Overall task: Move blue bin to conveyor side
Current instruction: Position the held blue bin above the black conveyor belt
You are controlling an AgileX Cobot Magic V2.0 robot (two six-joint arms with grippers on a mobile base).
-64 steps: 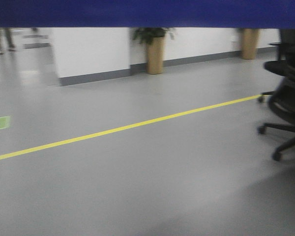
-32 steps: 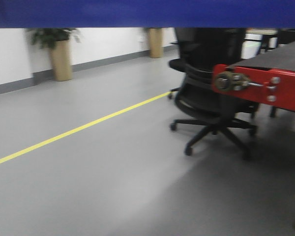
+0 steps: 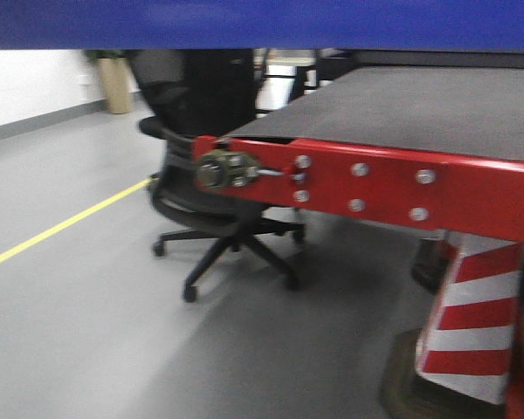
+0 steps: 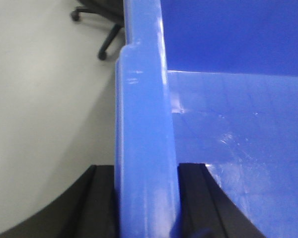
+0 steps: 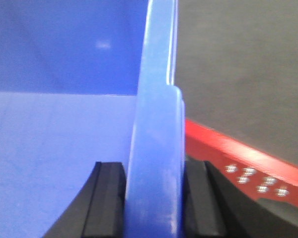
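Note:
The blue bin (image 3: 262, 22) fills the top edge of the front view as a dark blue band. My left gripper (image 4: 146, 198) is shut on the bin's left rim (image 4: 144, 124), one black finger on each side of the wall. My right gripper (image 5: 154, 198) is shut on the bin's right rim (image 5: 156, 129) in the same way. The bin is held off the floor between both arms. The conveyor (image 3: 419, 109) has a dark grey belt and a red metal frame (image 3: 393, 188). It stands just ahead and to the right, and also shows in the right wrist view (image 5: 238, 64).
A black office chair (image 3: 214, 175) stands beside the conveyor's near-left corner; its base shows in the left wrist view (image 4: 97, 20). A red-and-white striped post (image 3: 467, 323) stands under the conveyor at right. A yellow floor line (image 3: 61, 225) crosses the grey floor at left.
The view has swung right across the floor. The wall and planters have slid off left, and the chair and red-framed conveyor have come in large and close. Both grippers still hold the bin.

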